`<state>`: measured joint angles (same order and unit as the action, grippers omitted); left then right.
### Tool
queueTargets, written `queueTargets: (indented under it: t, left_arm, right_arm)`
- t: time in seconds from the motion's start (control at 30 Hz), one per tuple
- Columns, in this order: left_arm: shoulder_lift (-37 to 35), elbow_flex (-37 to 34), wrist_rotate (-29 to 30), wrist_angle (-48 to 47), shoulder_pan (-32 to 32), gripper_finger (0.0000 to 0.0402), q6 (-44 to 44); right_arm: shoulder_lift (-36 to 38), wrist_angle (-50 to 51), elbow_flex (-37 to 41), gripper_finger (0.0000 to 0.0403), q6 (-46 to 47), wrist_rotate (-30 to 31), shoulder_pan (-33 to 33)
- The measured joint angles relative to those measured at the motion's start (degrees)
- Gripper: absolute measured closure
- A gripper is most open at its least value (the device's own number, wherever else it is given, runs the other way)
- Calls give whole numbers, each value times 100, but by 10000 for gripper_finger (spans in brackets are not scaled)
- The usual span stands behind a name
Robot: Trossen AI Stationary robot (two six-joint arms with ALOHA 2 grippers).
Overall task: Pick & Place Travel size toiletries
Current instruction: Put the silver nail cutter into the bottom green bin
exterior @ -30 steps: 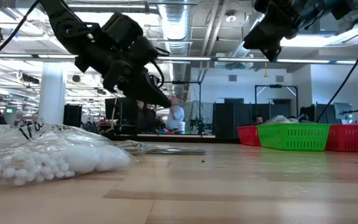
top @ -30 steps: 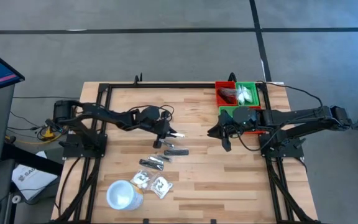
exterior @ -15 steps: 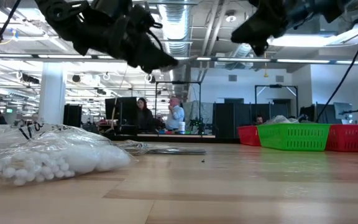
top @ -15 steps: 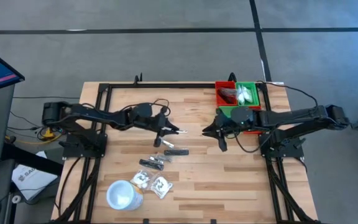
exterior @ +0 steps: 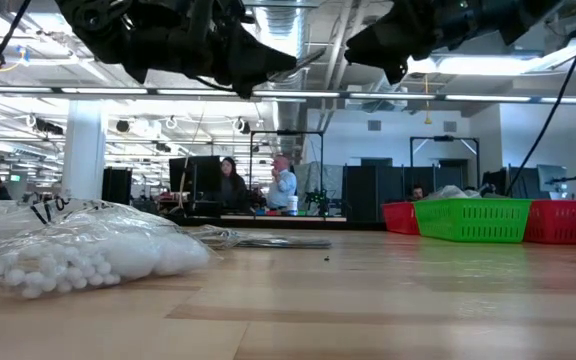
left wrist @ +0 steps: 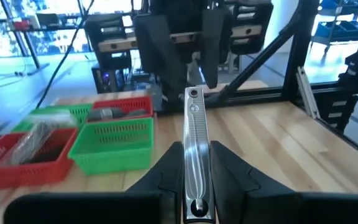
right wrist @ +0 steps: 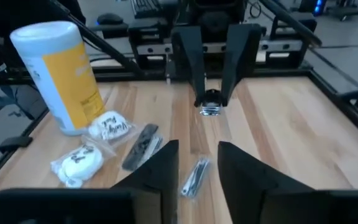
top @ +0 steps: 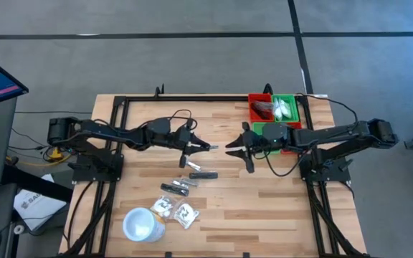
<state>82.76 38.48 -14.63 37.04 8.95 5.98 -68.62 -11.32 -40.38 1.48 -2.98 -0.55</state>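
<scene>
Left pincer (top: 208,147) hangs above mid-counter (top: 264,215), pinching a slim silvery item (left wrist: 194,149) lengthwise; what it is cannot be told. Right pincer (top: 229,150) faces it, just apart, fingers spread and empty. Red bin (top: 259,109) holds dark packets, contents unclear; green bin (top: 287,107) holds white sachets. Nearer green basket (top: 264,130) is partly hidden by the right arm. Remaining toiletries (top: 185,185) lie loose on the counter near the white canister (top: 140,223).
</scene>
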Motion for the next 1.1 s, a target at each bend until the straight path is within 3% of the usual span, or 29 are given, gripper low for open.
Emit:
queueTargets:
  t: [0.57,0.93,1.1]
  left_arm:
    - [86,0,171,1103,-299,357,-87]
    - [723,4,360,2355,-381,357,-223]
    - [1007,216,360,2467,-391,357,-345]
  right_arm:
    - [1,-811,0,214,-211,0,3]
    - [2,-949,0,207,-213,2,3]
    - [2,-1053,0,214,-329,2,3]
